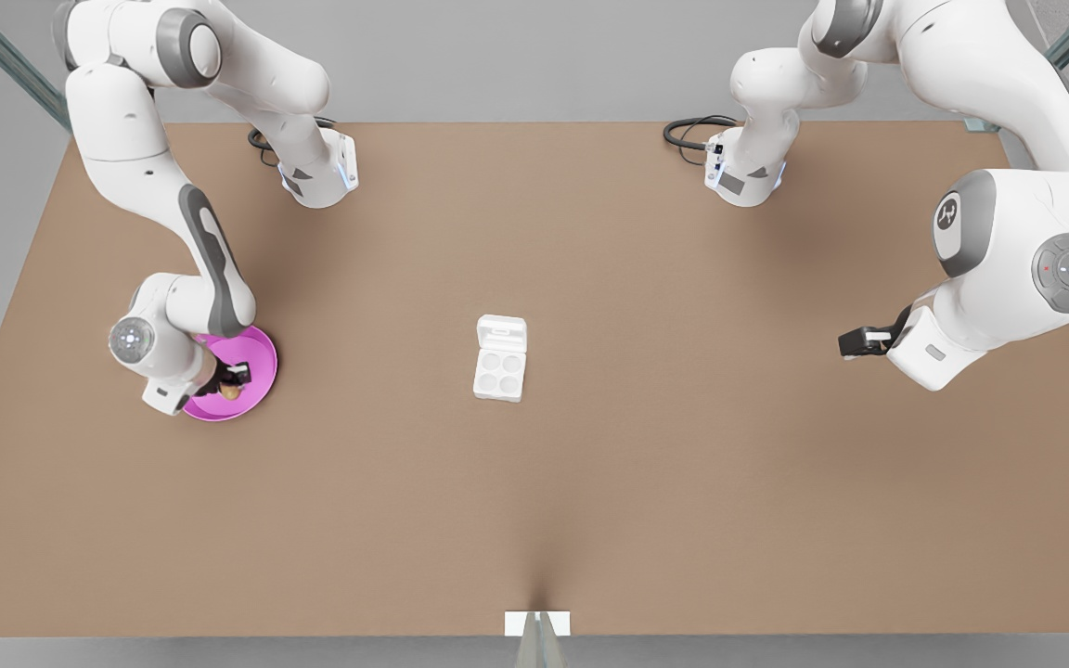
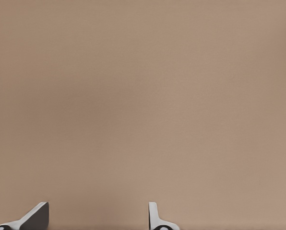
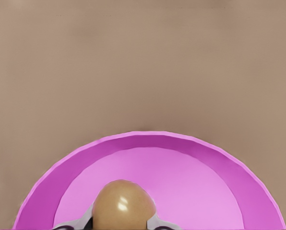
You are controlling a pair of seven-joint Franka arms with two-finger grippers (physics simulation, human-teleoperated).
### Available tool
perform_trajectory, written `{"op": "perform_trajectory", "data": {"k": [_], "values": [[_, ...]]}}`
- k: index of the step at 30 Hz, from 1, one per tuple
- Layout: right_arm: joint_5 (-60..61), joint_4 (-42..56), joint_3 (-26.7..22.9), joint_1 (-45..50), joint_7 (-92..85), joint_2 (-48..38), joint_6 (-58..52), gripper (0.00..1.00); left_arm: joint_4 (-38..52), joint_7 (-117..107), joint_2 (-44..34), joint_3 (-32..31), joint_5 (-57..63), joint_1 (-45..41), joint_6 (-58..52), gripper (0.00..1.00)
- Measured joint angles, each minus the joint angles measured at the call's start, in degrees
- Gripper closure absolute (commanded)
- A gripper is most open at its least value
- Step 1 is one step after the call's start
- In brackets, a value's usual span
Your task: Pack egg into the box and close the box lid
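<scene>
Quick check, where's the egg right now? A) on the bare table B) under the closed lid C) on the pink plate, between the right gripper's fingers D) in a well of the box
C: the egg sits on the pink plate with the right gripper straddling it; the box wells are empty, its box lid open.

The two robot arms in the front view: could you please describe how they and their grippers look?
Both arms have glossy white rounded shells with grey joint caps and round wrist discs. The right gripper and left gripper are black-fingered on white hands. Black cables coil at the bases.
</scene>
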Motion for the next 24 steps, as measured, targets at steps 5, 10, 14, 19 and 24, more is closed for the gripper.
{"op": "perform_trajectory", "data": {"k": [5,10,14,19,24], "values": [[10.91,11.17,0.05,14.54,11.30,4.09,-2.01,0.45,0.00,-0.09,0.00,0.00,0.00,-0.08,0.00,0.00],[17.02,18.03,0.05,28.44,24.74,8.03,-1.72,0.45,0.00,-0.09,0.00,0.00,0.00,-0.09,-0.05,0.00],[20.03,18.14,0.14,36.69,27.06,8.49,-1.68,0.45,0.00,-0.09,0.01,0.00,0.00,-0.09,-0.19,0.00],[20.65,17.80,0.22,39.80,27.68,9.12,-1.72,0.45,0.00,-0.09,0.00,0.00,0.00,-0.09,-0.26,0.00],[21.91,23.12,0.32,41.53,28.80,13.57,-0.83,0.44,0.00,-0.09,0.07,0.00,0.00,-0.08,-0.44,0.00]]}}
